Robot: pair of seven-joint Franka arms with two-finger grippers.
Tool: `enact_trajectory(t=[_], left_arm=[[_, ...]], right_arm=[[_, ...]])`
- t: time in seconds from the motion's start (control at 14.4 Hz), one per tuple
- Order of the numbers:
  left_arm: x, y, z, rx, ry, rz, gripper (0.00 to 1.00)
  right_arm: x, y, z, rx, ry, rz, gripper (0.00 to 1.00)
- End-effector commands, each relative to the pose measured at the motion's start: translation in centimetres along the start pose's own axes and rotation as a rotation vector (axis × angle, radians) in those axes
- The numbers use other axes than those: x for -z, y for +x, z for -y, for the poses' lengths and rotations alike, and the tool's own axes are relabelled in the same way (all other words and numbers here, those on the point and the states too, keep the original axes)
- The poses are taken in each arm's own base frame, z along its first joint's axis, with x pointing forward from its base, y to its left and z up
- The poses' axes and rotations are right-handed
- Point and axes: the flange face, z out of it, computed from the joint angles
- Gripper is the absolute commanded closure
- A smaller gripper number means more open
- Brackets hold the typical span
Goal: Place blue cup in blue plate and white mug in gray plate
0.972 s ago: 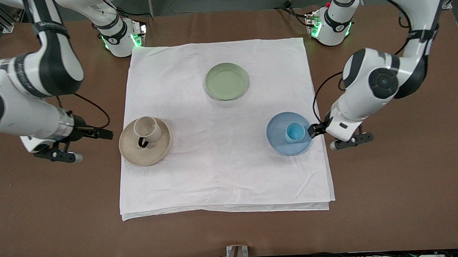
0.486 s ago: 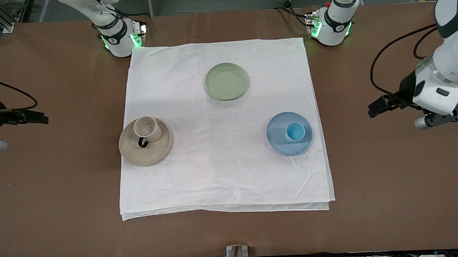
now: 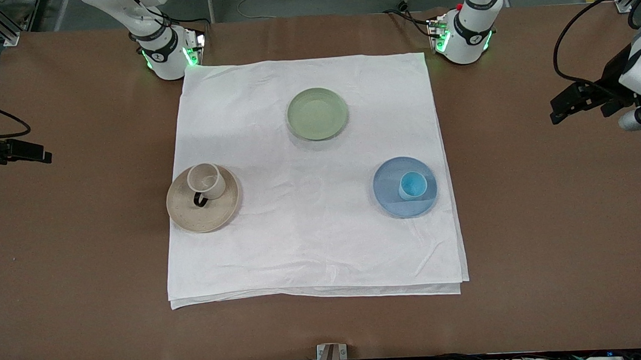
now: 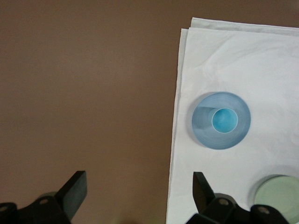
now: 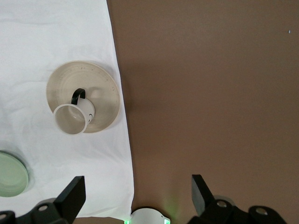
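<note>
Two arms are still moving at opposite ends of the tabletop (image 3: 545, 246), both clear of the white cloth (image 3: 312, 229). Gray plate (image 3: 213, 211) sits on the cloth toward the right arm's end, white mug (image 3: 206, 180) upright on it, handle pointing toward the front edge. Blue plate (image 3: 394, 198) sits toward the left arm's end near the cloth's edge, blue cup (image 3: 412, 185) upright on it, off-centre. Green plate (image 3: 317, 113) is nearer the bases' edge, bare.

Judgement: both placements look done, no grasp pending. If a fix were needed, the right arm is nearer the mug, the left arm nearer the cup.

Left gripper (image 4: 140, 198) hangs over bare tabletop at its end, spread wide, holding nothing. Right gripper (image 5: 138, 198) hangs over bare tabletop at its end, also spread wide and empty.
</note>
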Motion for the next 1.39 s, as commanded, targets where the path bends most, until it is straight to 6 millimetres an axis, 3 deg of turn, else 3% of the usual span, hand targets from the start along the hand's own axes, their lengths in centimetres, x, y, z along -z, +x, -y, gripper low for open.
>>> enact_trajectory(t=[0.0, 0.21, 0.56, 1.32], left_arm=[[-0.2, -1.4, 0.3, -0.02, 0.011, 0.01, 0.0], [0.0, -1.8, 0.2, -0.022, 0.01, 0.009, 0.0], [0.2, -2.2, 0.4, -0.072, 0.013, 0.006, 0.0], [0.0, -1.8, 0.9, -0.088, 0.019, 0.011, 0.0]], right_arm=[[-0.2, -4.8, 1.4, 0.019, -0.001, -0.044, 0.0], [-0.9, -7.9, 2.4, 0.035, -0.012, -0.077, 0.0], [1.6, -11.5, 3.6, -0.005, -0.042, -0.109, 0.0], [2.6, -11.7, 3.7, -0.006, -0.027, -0.173, 0.0]])
